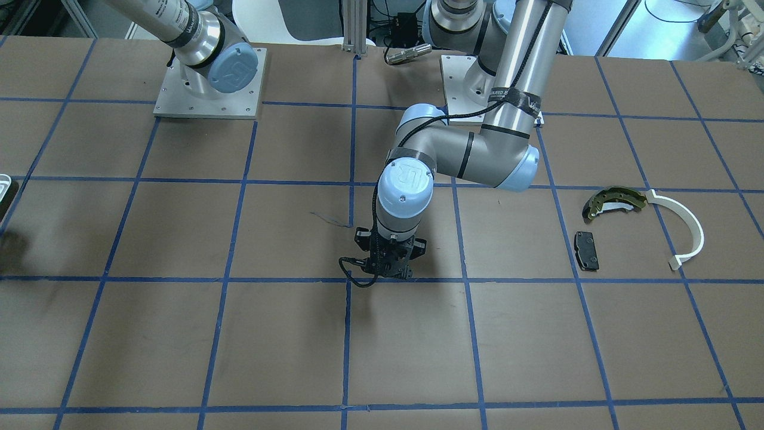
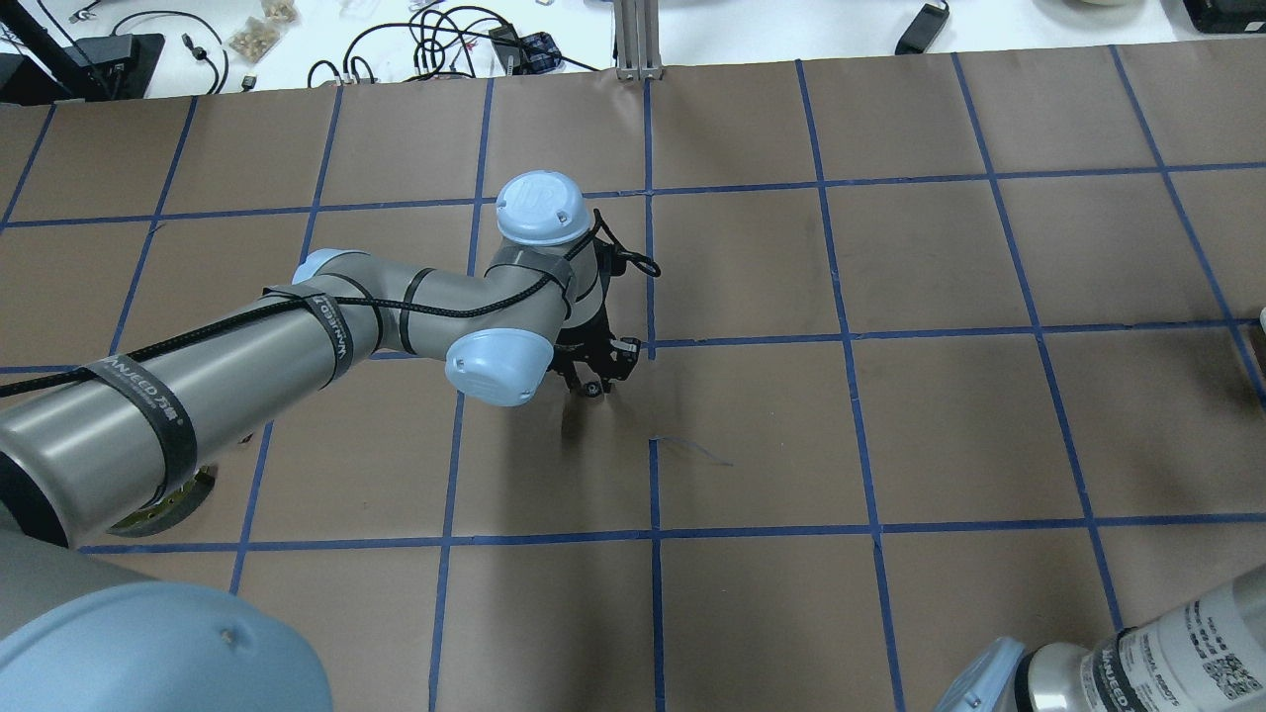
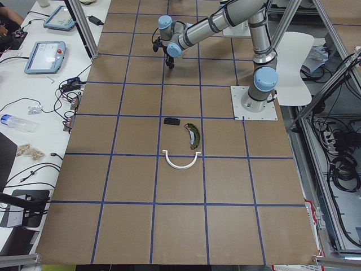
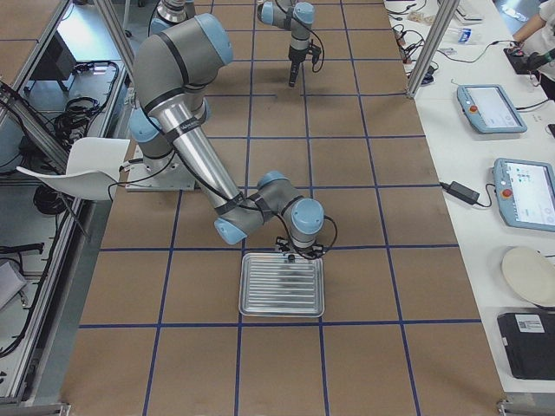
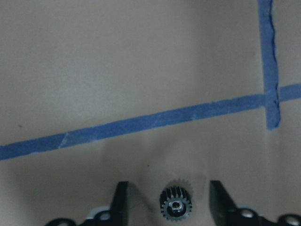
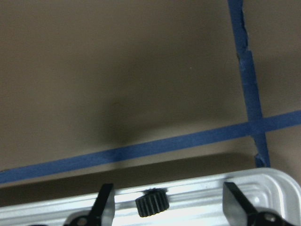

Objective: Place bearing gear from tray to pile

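Bearing gear [image 5: 175, 205], tiny, rigid and probably light, is lying on the table between the left gripper's [image 5: 168, 207] half-open, empty fingers, well apart from the pile [image 1: 615, 203], wanting a pinch across its slippery-looking toothed rim.

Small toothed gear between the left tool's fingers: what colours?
Black teeth, silvery centre; left wrist view.

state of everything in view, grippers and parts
left gripper: open, fingers either side of a gear, not touching it
gear on the table: face up, loose
right gripper: open, at the tray's edge
gear at the tray: loose between the fingers
tray: flat on the table
pile: brake shoe, white arc, black pad, lying apart, untouched
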You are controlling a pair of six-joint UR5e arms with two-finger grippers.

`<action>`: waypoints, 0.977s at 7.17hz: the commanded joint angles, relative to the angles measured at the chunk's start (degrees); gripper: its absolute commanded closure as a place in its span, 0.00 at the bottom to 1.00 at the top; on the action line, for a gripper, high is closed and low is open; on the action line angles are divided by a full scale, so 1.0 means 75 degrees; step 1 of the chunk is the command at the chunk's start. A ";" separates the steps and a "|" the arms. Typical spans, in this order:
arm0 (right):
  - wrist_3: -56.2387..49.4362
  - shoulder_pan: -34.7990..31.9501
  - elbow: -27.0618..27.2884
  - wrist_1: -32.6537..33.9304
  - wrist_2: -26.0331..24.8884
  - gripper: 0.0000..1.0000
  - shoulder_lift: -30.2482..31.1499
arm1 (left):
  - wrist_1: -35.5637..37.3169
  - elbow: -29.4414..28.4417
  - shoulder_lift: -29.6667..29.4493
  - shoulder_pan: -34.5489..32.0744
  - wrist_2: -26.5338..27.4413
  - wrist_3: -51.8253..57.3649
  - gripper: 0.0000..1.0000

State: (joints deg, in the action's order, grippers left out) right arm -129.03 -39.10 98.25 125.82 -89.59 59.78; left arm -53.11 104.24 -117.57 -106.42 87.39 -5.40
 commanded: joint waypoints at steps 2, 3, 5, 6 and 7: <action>0.0025 0.0104 0.0013 0.0028 -0.0007 0.34 0.0010 | 0.0003 -0.0035 0.0043 -0.0003 0.0032 0.0076 1.00; 0.0048 0.0104 0.0013 0.0028 -0.0019 0.35 0.0010 | -0.0136 -0.0128 0.0217 0.0079 0.0078 0.0099 1.00; 0.0130 0.0104 0.0013 0.0028 -0.0135 0.53 0.0022 | -0.1208 -0.0710 0.0510 0.0637 0.0311 0.0532 1.00; 0.0165 0.0104 0.0013 0.0040 -0.0136 0.61 0.0022 | -0.2167 -0.1283 0.0674 0.1326 0.0453 0.1125 1.00; 0.0247 0.0104 0.0013 0.0028 -0.0183 0.72 0.0022 | -0.3093 -0.1742 0.0780 0.2203 0.0466 0.1873 1.00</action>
State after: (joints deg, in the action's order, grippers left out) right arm -127.79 -38.32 98.35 126.08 -90.60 59.92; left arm -67.92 95.61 -112.91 -97.02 90.27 2.72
